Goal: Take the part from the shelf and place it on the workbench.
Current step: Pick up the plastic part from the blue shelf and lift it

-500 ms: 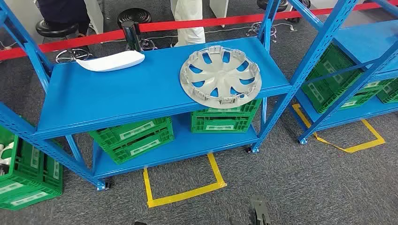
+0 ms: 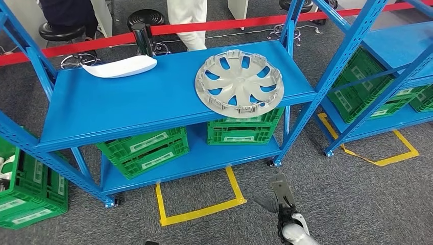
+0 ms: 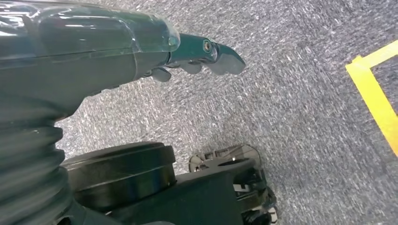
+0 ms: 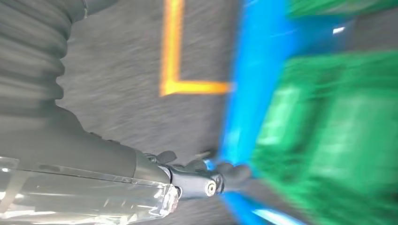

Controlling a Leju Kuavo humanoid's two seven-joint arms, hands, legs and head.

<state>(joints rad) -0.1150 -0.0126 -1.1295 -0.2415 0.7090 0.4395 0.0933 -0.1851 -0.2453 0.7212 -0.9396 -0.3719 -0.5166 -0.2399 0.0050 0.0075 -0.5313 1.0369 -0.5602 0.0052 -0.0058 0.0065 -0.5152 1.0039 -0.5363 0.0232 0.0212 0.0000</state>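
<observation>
The blue shelf (image 2: 153,102) stood across most of the head view, a two-tier metal rack on a grey carpeted floor (image 2: 332,204). A second blue rack (image 2: 393,51) stood just beside it on the right, with green crates (image 2: 357,87) on its lower level. More green crates (image 2: 145,150) sat on the lower tier of the main shelf, and another green crate (image 2: 30,189) sat on the floor at the far left. Yellow tape (image 2: 204,206) marked a square on the floor in front of the shelf. A red barrier belt (image 2: 214,25) ran behind the shelf, with black stools (image 2: 61,30) and a person's legs (image 2: 189,20) beyond it.

The part, a silver wheel cover (image 2: 239,84), lay flat on the right end of the top tier, its edge reaching the front lip of the shelf. A white curved panel (image 2: 122,66) lay on the same tier at the back left, well apart from the wheel cover.

The right hand (image 2: 280,196) was raised low in the head view, over the floor in front of the shelf and well short of the wheel cover; its fingers (image 4: 234,172) looked loosely apart and held nothing, though the right wrist view was blurred. The left hand (image 3: 197,56) hung over the carpet, fingers extended and apart, gripping nothing.
</observation>
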